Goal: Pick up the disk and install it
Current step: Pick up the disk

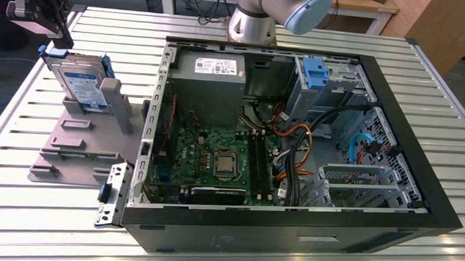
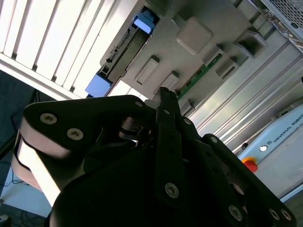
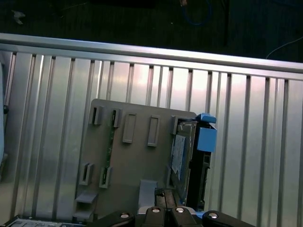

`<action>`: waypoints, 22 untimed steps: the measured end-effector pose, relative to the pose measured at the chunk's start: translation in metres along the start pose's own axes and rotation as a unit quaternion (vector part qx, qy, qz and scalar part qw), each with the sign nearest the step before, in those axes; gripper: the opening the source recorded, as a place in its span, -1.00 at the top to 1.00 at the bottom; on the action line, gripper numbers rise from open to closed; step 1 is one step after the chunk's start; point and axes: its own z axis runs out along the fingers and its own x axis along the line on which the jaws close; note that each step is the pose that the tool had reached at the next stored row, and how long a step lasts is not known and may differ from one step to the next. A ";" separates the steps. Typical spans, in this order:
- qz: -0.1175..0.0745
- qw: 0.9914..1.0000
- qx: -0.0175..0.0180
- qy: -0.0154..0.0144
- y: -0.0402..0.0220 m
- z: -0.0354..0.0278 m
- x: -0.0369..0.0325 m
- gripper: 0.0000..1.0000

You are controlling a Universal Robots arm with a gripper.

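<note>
The disk (image 1: 81, 83) stands on edge in a grey holder (image 1: 73, 145) at the exterior view's left. It is silver-grey with a blue-and-white label and a blue bracket. My gripper (image 1: 62, 38) hangs just above its far top corner, apart from it, with nothing in it and its fingers together. In the first wrist view the disk (image 3: 182, 158) sits upright at the holder's (image 3: 137, 161) edge, just beyond the gripper (image 3: 168, 196). The second wrist view looks past the gripper (image 2: 163, 94) at the disk's (image 2: 120, 49) edge and the holder (image 2: 189, 42).
An open computer case (image 1: 438, 222) lies on the slatted metal table (image 1: 51, 217), with a blue drive-bay latch (image 1: 315, 72) at its far side. A small blue latch with a metal cage (image 1: 110, 190) lies beside the case. The arm's base (image 1: 253, 24) stands behind.
</note>
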 end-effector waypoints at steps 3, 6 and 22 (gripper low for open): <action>-0.003 1.000 0.000 0.000 0.0000 0.0000 0.0000 0.79; -0.007 1.000 0.000 0.000 0.0000 0.0000 0.0000 0.79; 0.049 0.999 0.001 -0.002 -0.0001 0.0024 0.0000 0.79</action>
